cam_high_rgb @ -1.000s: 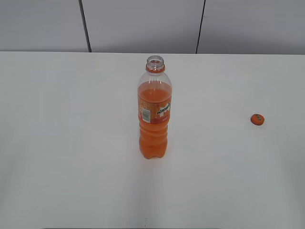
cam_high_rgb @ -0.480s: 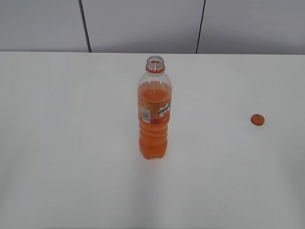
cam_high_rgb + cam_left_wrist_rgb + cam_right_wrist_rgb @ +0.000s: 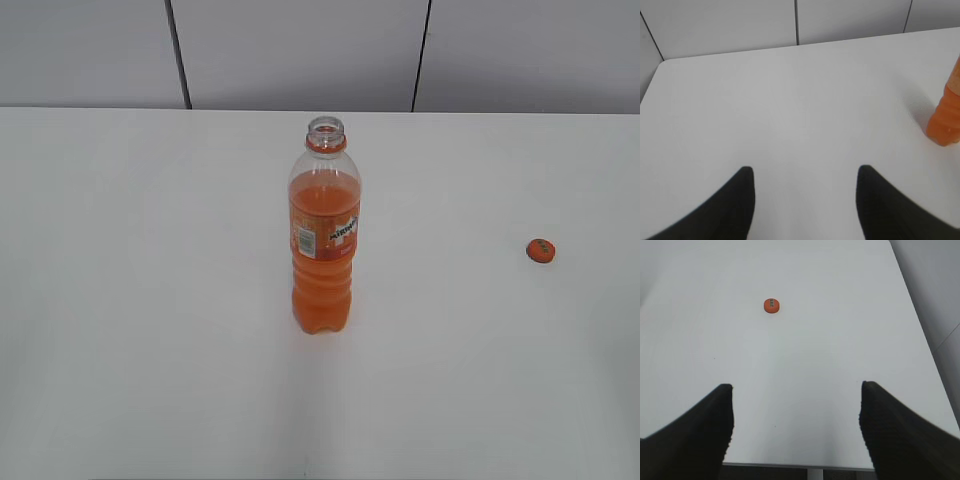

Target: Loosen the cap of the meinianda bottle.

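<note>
The meinianda bottle (image 3: 324, 240) stands upright in the middle of the white table, with orange liquid, an orange label and an open neck without a cap. Its ribbed base shows at the right edge of the left wrist view (image 3: 945, 122). The small orange cap (image 3: 540, 250) lies on the table far to the right of the bottle, and it also shows in the right wrist view (image 3: 771, 305). My left gripper (image 3: 804, 172) is open and empty above bare table, left of the bottle. My right gripper (image 3: 796, 390) is open and empty near the table's front edge, well short of the cap. Neither gripper shows in the exterior view.
The white table (image 3: 150, 300) ends at a grey panelled wall (image 3: 300, 50) at the back. Its front edge shows in the right wrist view (image 3: 790, 466), and its right edge runs along that view's right side.
</note>
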Controlling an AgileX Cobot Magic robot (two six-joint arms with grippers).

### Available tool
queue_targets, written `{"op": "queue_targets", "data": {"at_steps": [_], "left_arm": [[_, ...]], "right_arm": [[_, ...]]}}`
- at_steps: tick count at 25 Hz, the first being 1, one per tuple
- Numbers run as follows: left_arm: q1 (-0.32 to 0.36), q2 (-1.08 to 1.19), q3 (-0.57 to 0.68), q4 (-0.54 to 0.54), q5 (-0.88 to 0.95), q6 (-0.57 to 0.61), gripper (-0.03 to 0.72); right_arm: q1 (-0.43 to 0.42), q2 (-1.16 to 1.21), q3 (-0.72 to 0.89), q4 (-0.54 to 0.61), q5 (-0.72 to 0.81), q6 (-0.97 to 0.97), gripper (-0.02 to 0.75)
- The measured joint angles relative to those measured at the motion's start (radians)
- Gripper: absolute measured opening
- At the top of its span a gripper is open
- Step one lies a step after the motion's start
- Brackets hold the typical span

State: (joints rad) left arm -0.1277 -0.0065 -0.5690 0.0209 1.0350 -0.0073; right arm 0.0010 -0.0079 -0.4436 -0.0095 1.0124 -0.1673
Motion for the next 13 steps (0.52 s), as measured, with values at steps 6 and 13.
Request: {"op": "queue_targets", "data": {"at_steps": [6,13], "left_arm": [[0.0,0.0,0.0,0.0,0.0,0.0,0.398],[0.0,0.0,0.0,0.0,0.0,0.0,0.382]], "right_arm": [[0.0,0.0,0.0,0.0,0.0,-0.001,0.588],[0.0,0.0,0.0,0.0,0.0,-0.001,0.588]]}}
